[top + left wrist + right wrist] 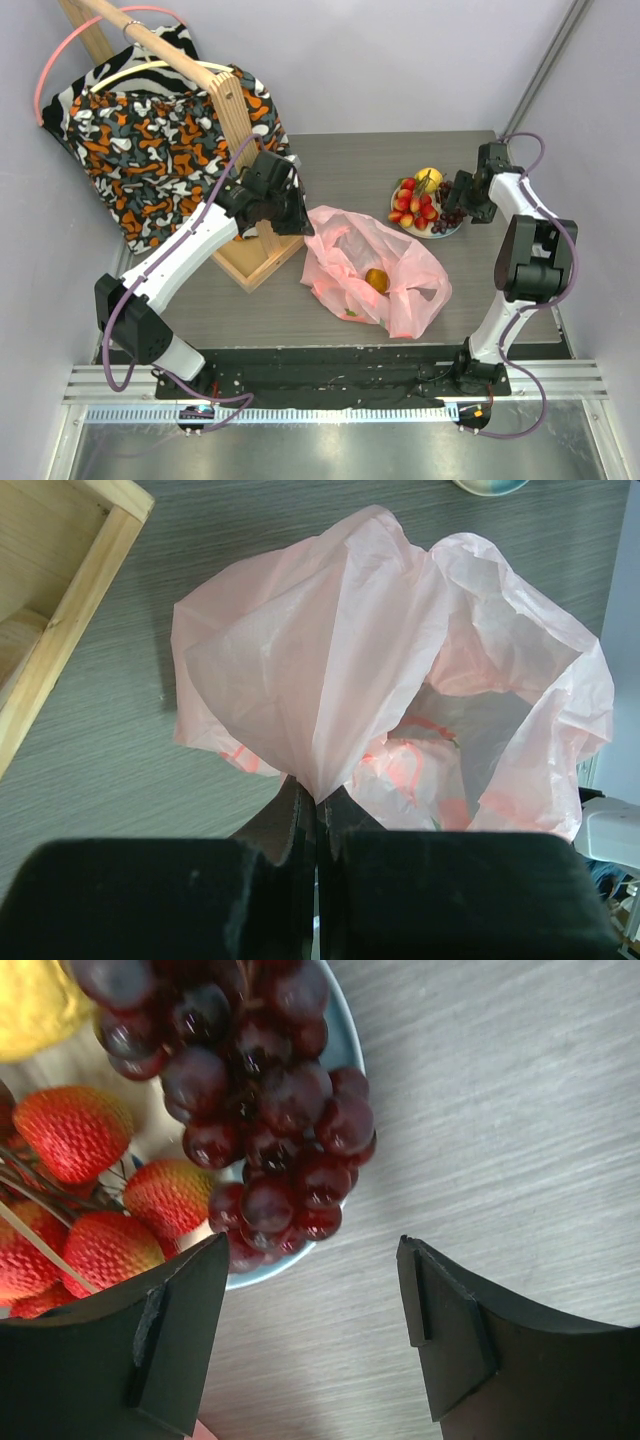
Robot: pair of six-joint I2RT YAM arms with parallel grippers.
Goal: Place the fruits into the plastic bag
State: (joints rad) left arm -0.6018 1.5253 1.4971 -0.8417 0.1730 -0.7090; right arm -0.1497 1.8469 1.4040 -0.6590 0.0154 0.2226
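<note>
The left gripper is clenched on a gathered fold of the pink plastic bag, its two black fingers pressed together with the thin film pinched between them. From that pinch the bag spreads across the middle of the table, its mouth gaping toward the right. An orange fruit shows through the film inside it.

The right gripper is spread wide and grips nothing. Bare table and the edge of the pale blue plate lie between its fingers. Just ahead of them a dark purple grape bunch spills over the plate's rim. Red strawberries lie to the left on the plate, and a yellow lemon sits at the far corner. The plate stands near the bag, at the table's far right.

The tabletop is grey with a fine wood grain. At its left stands a pale wooden stand, draped with an orange, black and white patterned cloth. Plain pale walls close in the table on three sides.
</note>
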